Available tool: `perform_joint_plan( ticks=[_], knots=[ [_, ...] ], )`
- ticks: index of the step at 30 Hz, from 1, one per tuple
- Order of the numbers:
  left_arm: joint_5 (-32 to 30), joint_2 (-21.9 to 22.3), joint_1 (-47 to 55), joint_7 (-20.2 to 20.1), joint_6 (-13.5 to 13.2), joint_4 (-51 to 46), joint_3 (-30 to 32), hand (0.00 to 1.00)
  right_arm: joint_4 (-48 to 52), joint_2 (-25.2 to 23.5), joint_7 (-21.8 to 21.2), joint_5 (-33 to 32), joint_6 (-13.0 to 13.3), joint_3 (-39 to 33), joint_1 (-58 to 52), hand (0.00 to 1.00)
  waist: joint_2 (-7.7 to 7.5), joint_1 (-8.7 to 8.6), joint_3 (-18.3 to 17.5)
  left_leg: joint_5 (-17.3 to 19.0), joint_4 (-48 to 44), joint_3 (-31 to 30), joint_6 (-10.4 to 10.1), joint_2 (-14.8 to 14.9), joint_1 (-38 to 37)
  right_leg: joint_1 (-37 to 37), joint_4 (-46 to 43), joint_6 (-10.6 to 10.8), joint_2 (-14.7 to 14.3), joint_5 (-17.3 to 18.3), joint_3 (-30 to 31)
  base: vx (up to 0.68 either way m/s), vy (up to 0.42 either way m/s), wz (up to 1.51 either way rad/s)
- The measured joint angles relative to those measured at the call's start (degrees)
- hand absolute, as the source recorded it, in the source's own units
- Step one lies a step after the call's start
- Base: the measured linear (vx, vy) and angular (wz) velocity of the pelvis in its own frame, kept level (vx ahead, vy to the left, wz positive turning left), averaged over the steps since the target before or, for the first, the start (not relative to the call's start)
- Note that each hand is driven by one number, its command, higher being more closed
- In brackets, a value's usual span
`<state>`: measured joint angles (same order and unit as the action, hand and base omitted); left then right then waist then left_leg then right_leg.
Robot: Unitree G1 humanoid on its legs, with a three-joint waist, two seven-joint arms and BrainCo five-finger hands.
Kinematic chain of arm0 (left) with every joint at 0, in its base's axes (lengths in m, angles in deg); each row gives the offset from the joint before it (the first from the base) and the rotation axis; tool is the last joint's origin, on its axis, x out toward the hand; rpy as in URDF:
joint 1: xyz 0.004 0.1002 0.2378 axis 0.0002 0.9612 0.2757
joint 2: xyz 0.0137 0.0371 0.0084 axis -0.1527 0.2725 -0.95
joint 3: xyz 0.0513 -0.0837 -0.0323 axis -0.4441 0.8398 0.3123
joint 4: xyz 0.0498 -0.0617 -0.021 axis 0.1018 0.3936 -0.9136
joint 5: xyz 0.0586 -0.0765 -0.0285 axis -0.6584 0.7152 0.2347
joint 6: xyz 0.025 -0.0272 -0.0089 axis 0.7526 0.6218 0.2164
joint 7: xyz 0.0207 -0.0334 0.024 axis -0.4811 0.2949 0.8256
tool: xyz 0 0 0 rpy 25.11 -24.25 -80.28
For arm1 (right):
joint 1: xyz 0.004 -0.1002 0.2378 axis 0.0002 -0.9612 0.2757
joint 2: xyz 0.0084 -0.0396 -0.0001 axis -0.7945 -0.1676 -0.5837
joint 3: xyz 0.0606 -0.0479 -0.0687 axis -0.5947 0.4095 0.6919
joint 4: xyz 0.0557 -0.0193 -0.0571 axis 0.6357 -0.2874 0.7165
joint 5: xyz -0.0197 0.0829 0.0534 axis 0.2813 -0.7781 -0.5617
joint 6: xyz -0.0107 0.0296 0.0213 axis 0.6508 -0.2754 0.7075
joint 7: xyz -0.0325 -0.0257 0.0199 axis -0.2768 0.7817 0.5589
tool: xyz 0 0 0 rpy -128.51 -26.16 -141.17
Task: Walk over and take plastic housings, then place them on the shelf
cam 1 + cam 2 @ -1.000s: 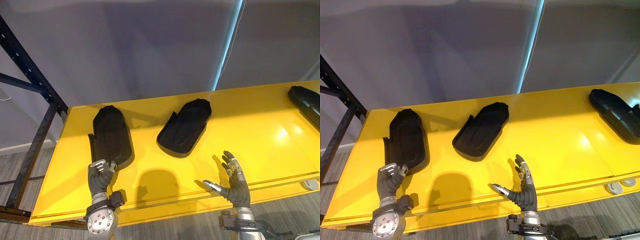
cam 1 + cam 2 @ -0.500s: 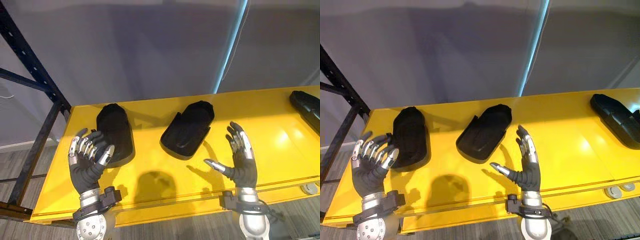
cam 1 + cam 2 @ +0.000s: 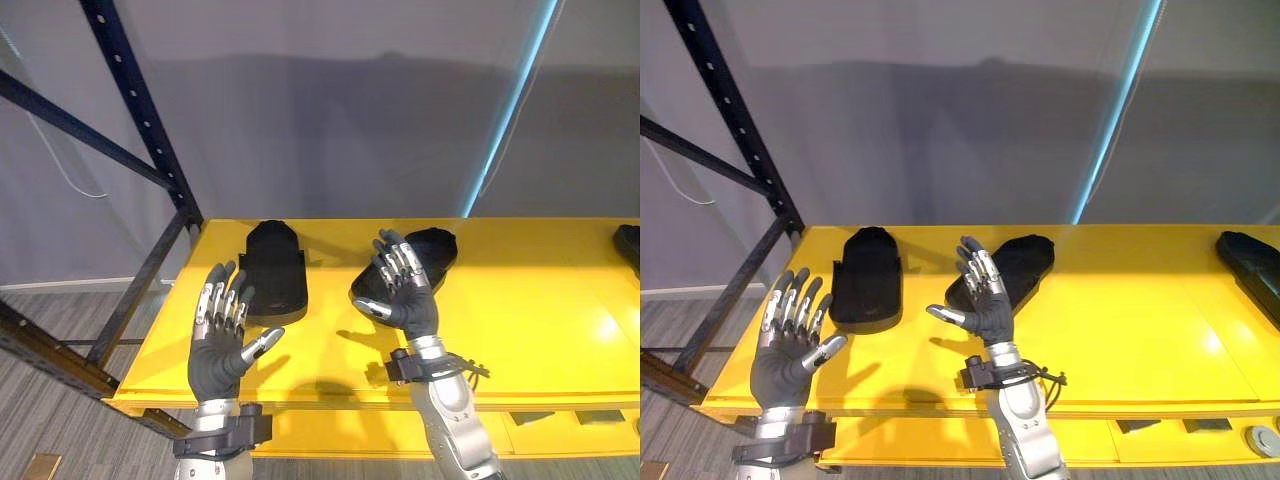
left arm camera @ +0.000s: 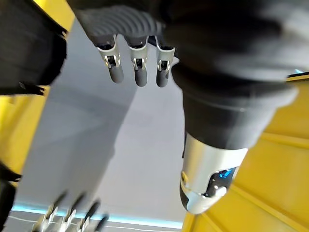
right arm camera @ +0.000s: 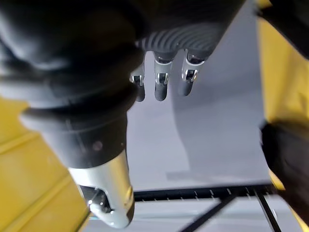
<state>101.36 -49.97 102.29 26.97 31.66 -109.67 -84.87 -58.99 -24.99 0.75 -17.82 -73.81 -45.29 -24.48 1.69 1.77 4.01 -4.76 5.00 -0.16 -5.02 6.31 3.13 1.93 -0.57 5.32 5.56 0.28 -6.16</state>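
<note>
Both hands are raised over the front part of the yellow shelf (image 3: 560,330), palms turned inward and holding nothing; the left hand (image 3: 215,355) is wide open, its fingers (image 4: 137,67) straight and fanned, thumb out to the side, above the shelf's front left corner; the right hand (image 3: 408,300) is just as open, fingers (image 5: 161,79) straight and close together, thumb pointing left, up over the shelf nearer the middle.

Three black housings lie on the shelf, none of them gripped; the left housing (image 3: 272,285) lies flat near the left end, towards the back edge, just beyond the left hand and clear of it; the middle housing (image 3: 1025,262) lies slantwise near the back edge, its near end hidden behind the right hand, and whether the fingers touch it cannot be told; the right housing (image 3: 1250,262) lies well apart at the shelf's right end, cut off by the picture's side.

A dark blue rack post (image 3: 140,110) with a slanting brace rises from the left end of the shelf; a grey wall (image 3: 330,120) stands behind, with a pale blue strip (image 3: 510,110) running down it.
</note>
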Motion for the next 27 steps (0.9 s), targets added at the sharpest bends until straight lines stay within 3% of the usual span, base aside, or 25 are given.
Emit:
perform_joint_plan(
  ticks=[4,8,14,19,22,24,26,27],
  knots=[
    [0.02,-0.2,2.55,-0.64,-0.01,2.94,-1.1,0.0,-5.93,-1.29,0.37,-1.19,-0.02,0.13,0.85,0.0,-0.04,0.71,-1.17,-0.59,0.15,-1.64,-0.06,-0.23,1.16,0.12,0.01,0.0,0.2,0.01,-2.02,-0.03,0.018,0.24],
    [-5.52,-0.07,5.31,0.19,-0.07,6.85,-0.94,0.0,-10.99,-1.7,0.92,-3.06,-0.02,-0.01,1.04,0.0,-0.09,2.27,-1.73,-1.17,0.14,-3.01,-0.16,-0.26,1.71,-0.01,0.01,-0.02,0.17,0.0,-2.95,-0.01,0.008,0.15],
    [-19.94,1.87,7.51,8.5,-0.54,15.83,3.07,0.0,-19.47,-1.84,4.48,-5.04,-0.01,-3.42,3.06,0.0,-0.16,3.7,-2.44,-2.4,-0.02,-6.47,-0.42,-0.42,3.59,-0.2,-0.01,-0.16,0.07,0.09,-6.47,-0.02,0.001,0.28],
    [-24.43,1.36,9.68,10.91,-0.53,18.08,3.97,0.0,-22.76,-1.09,8.31,-4.65,0.03,-7.39,3.04,0.0,-0.23,4.49,-2.43,-2.92,0.15,-10.14,-0.6,-0.79,3.83,-1.81,-0.06,-0.43,0.09,0.88,-10.05,-0.04,-0.003,0.41],
    [-26.24,1.2,7.53,12.75,-0.55,18.06,2.01,0.0,-10.55,-1.06,9.55,-2.99,-0.02,-10.35,-2.49,0.0,-0.39,4.54,-2.36,-2.83,0.16,-10.86,-0.67,-0.91,4.17,-1.83,-0.05,0.11,0.1,1.47,-10.62,-0.03,-0.001,0.13],
    [-28.55,0.43,4.54,13.94,-0.65,18.07,-0.92,0.0,7.81,-0.84,8.31,-0.52,1.08,-13.17,-10.31,0.0,-1.54,2.43,-2.29,-2.58,-0.52,-8.31,-0.61,-0.69,3.03,-1.33,-1.0,-0.05,0.23,1.16,-7.98,0.03,0.015,-0.47],
    [-29.51,-0.24,2.75,14.18,-0.98,18.07,-2.2,0.0,13.5,-0.64,7.39,0.09,2.3,-15.44,-12.41,0.0,-2.6,1.69,-1.81,-0.81,-2.87,-5.63,-0.55,-0.33,2.43,-0.33,-2.42,-0.11,0.16,1.16,-4.55,0.03,0.019,-0.92],
    [-30.2,-0.56,1.31,14.28,-1.17,18.07,-2.82,0.0,16.87,-0.33,6.84,0.34,3.1,-17.49,-13.25,0.0,-3.47,0.96,-1.25,1.72,-6.81,-3.38,-0.67,-0.02,2.63,0.23,-3.51,-0.13,-0.07,1.15,-1.32,0.0,0.023,-1.47]
  ],
)
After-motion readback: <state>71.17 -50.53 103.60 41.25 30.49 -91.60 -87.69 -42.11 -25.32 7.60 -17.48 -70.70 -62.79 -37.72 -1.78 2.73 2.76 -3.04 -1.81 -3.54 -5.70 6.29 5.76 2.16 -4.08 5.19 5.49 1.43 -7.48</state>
